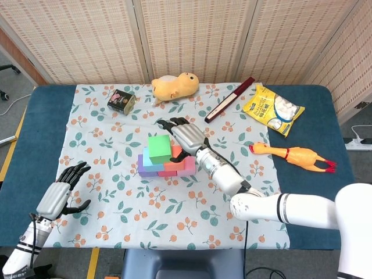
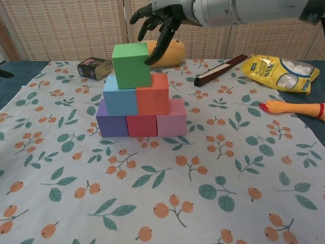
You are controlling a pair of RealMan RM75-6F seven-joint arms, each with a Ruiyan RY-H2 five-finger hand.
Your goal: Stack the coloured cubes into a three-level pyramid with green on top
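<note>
On floral cloth (image 2: 264, 168), cube pyramid (image 2: 138, 96), woven screens (image 1: 192, 35) behind, both hands empty, fingers spread.

1. The yellow snack bag (image 2: 281, 70) carries printed lettering, too small and blurred to read in either view.
2. The small dark tin (image 2: 95, 67) has a printed label, also unreadable.
3. No other text, number or sign shows except small markings on the arms.
</note>
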